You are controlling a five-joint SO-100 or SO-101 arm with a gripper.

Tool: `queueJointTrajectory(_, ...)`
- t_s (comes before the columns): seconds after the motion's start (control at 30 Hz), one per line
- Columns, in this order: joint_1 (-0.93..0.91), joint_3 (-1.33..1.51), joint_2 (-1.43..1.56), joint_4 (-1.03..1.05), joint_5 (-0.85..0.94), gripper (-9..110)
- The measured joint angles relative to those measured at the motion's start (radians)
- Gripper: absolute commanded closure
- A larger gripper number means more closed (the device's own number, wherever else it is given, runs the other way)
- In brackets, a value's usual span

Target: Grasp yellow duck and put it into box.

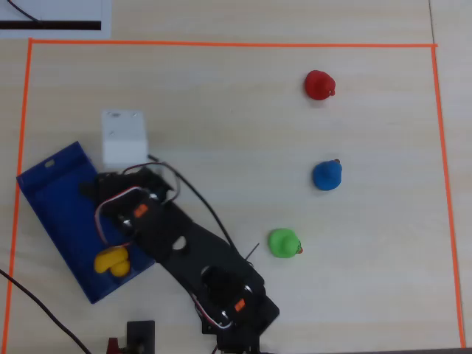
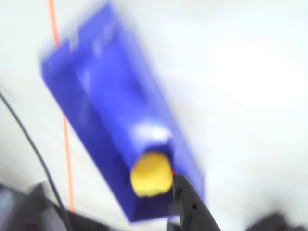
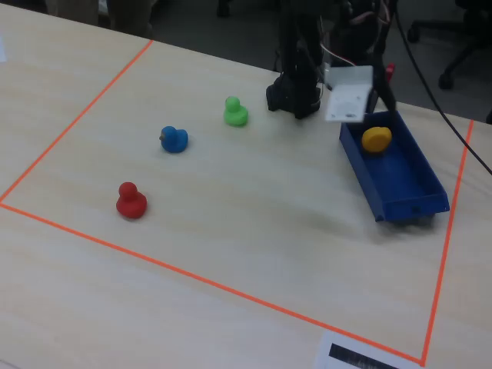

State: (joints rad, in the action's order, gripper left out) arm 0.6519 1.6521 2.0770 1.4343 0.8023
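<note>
Inside the blue box (image 3: 405, 184), near its arm-side end: yellow duck (image 3: 376, 138), apparently released, so task looks done. Above the box, gripper (image 1: 110, 188); jaw spread impossible to tell through wrist-view blur.

The overhead view looks straight down on the whole taped surface (image 1: 243, 140), arm base at its bottom edge. The fixed view stands at the far side, facing the arm, angled down. The wrist view rides close, blurred, above the blue box (image 2: 120, 134). All three share that box and the yellow duck (image 3: 376, 139).
</note>
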Motion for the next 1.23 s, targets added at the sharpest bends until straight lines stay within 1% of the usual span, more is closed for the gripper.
queueJointTrajectory(0.07, -0.170, 0.089, 0.147, -0.051, 0.104, 101)
queueJointTrajectory(0.13, -0.322, 0.245, 0.307, -0.124, 0.212, 101)
queueJointTrajectory(0.2, -0.453, 0.451, 0.477, -0.193, 0.302, 101)
queueJointTrajectory(0.27, -0.545, 0.673, 0.657, -0.241, 0.362, 101)
queueJointTrajectory(0.47, -0.670, 1.253, 1.088, -0.298, 0.428, 101)
queueJointTrajectory(0.57, -0.709, 1.430, 1.207, -0.258, 0.468, 101)
queueJointTrajectory(0.63, -0.713, 1.466, 1.223, -0.181, 0.480, 101)
queueJointTrajectory(0.7, -0.707, 1.466, 1.239, -0.150, 0.488, 95)
queueJointTrajectory(0.83, -0.741, 1.466, 1.239, -0.146, 0.491, 95)
queueJointTrajectory(1.23, -0.741, 1.466, 1.239, -0.146, 0.492, 95)
